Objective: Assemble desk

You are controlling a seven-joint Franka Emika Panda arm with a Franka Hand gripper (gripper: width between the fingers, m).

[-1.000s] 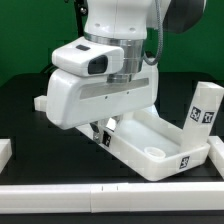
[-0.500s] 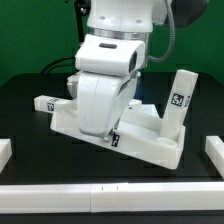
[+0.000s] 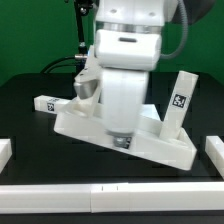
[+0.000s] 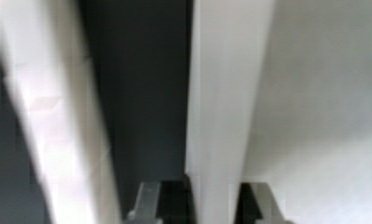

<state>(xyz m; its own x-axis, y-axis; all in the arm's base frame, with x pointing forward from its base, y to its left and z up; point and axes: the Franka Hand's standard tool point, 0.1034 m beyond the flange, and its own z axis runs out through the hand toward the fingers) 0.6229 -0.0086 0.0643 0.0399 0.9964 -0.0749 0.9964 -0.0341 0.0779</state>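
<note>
The white tray-like tabletop (image 3: pixel 160 145) is held up off the black table, its long side running across the exterior view. A white square-post leg (image 3: pixel 180 100) with a tag stands upright at its corner on the exterior view's right. A second tagged leg (image 3: pixel 45 103) lies on the table at the exterior view's left. My gripper (image 3: pixel 120 138) points down over the tabletop's near rim. In the wrist view the two dark fingers (image 4: pixel 165 203) sit either side of the white rim (image 4: pixel 218 100), so the gripper (image 4: pixel 213 197) is shut on it.
A long white bar (image 3: pixel 100 192) runs along the table's front edge. Short white blocks sit at the exterior view's left (image 3: pixel 5 152) and right (image 3: pixel 214 150). Cables (image 3: pixel 65 62) hang behind the arm.
My gripper has turned at the wrist and the tabletop has swung with it. The upright leg has shifted toward the exterior view's left, and the tray now lies more broadside.
</note>
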